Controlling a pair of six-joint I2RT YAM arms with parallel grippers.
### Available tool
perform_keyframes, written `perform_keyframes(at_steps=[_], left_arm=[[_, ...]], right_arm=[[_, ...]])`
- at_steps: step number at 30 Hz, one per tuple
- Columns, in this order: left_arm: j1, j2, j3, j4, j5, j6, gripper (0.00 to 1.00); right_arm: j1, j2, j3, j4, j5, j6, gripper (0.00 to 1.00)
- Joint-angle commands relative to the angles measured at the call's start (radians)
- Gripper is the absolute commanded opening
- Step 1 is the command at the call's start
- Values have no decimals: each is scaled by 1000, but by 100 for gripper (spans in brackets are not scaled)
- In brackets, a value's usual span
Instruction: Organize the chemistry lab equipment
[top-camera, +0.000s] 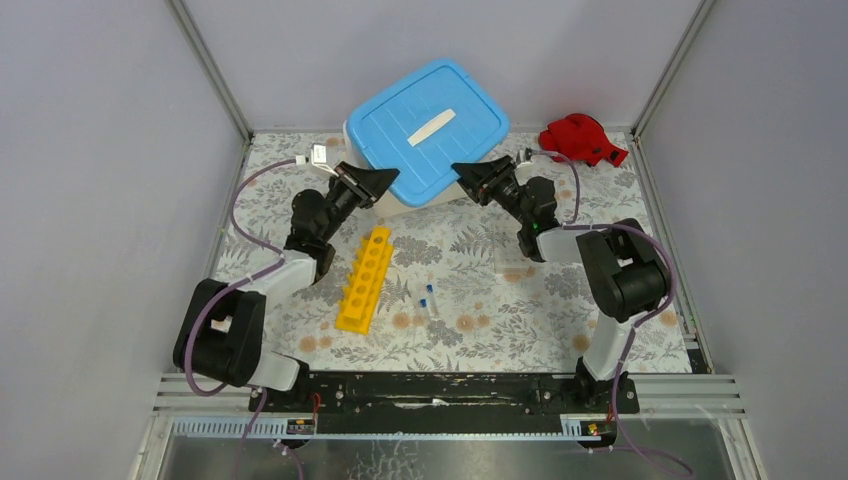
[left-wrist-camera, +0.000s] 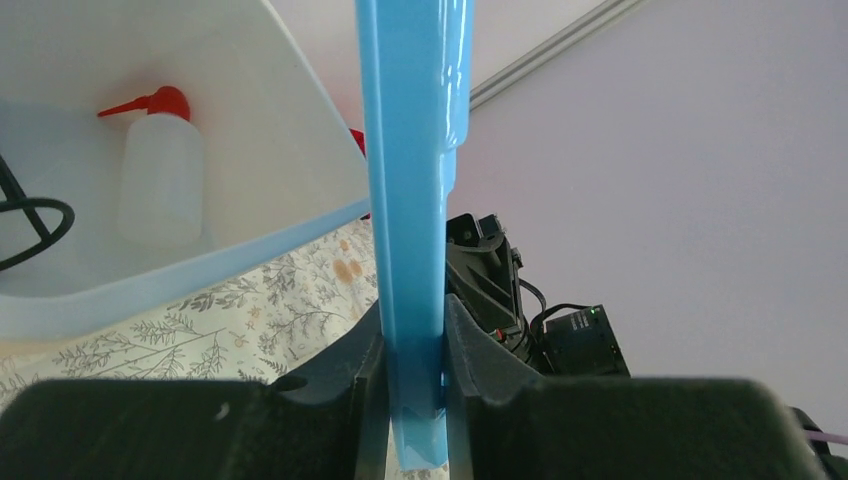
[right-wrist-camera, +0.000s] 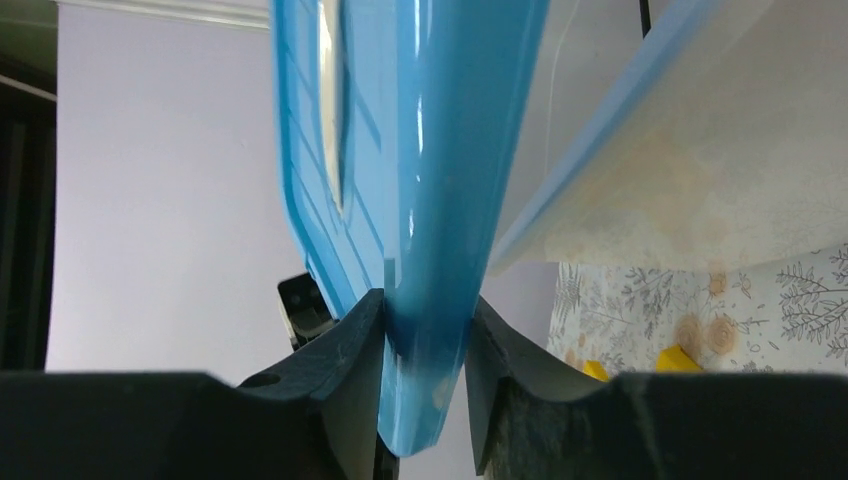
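Observation:
My left gripper is shut on the blue lid (top-camera: 428, 130) and holds it tilted above the white tub (top-camera: 408, 206) at the back. My left gripper (top-camera: 384, 184) pinches the lid's left edge (left-wrist-camera: 415, 200). My right gripper (top-camera: 464, 172) is opening around its right edge (right-wrist-camera: 430, 200). The left wrist view looks into the open tub (left-wrist-camera: 250, 130), which holds part of the black wire ring stand (left-wrist-camera: 30, 215). The yellow test-tube rack (top-camera: 366, 278) lies on the mat between the arms. Two tiny blue-capped tubes (top-camera: 428, 295) lie just right of it.
A white wash bottle with a red nozzle (left-wrist-camera: 160, 175) lies inside the tub. The red cloth (top-camera: 582, 140) sits at the back right corner. A faint clear object (top-camera: 510, 260) lies on the flowered mat near the right arm. Grey walls enclose the table.

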Motion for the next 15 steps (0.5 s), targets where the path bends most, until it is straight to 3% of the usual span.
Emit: perform_keyframes(at_steps=[1, 6, 15], left_arm=[[75, 22, 32, 181, 118, 9, 0], [125, 47, 64, 180, 195, -45, 0], [151, 28, 106, 73, 150, -50, 0]], right_arm=[[-1, -78, -28, -27, -71, -139, 39], [-17, -109, -49, -63, -78, -184, 42], [-52, -88, 16, -119, -133, -213, 45]])
